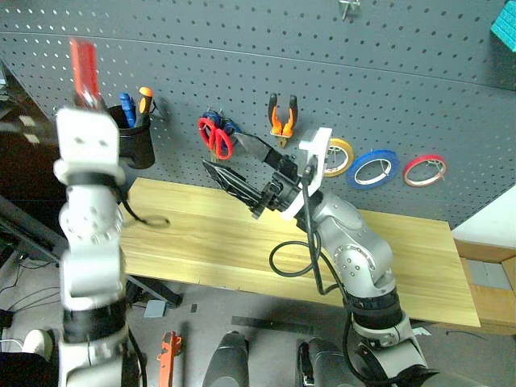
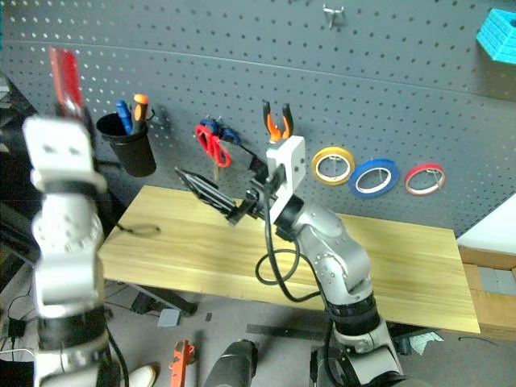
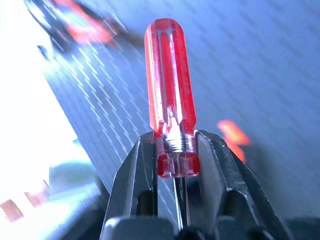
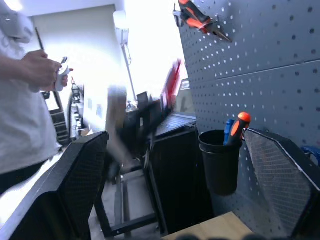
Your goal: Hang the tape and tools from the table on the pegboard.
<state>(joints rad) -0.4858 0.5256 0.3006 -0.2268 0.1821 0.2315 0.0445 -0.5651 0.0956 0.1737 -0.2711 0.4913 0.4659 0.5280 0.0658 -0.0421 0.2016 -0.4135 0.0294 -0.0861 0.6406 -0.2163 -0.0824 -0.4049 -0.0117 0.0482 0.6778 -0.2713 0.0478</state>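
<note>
the pegboard [image 1: 339, 72] covers the wall behind the table [image 1: 218, 234]. on the board hang, from the robot's left to right, a black cup [image 1: 137, 141] holding blue and orange-handled drivers, the red-handled scissors [image 1: 218, 139] next to a blue-handled pair, the pliers [image 1: 282, 117], a yellow roll [image 1: 339, 156], the blue tape [image 1: 373, 169] and a red roll [image 1: 425, 168].

the left arm is raised at the table's left end, forearm near vertical, wrist turned upward. the left gripper [image 3: 175, 165] is clamped on the screwdriver [image 3: 170, 80] just below its red handle, handle pointing up, shaft running down between the fingers.

the right arm reaches forward and to the left over the table. the right gripper [image 1: 242, 169] stands with its two black fingers spread wide and holds nothing, pointing toward the scissors and the cup.

a person [image 4: 22, 100] holding a controller stands beyond the table's left end.
</note>
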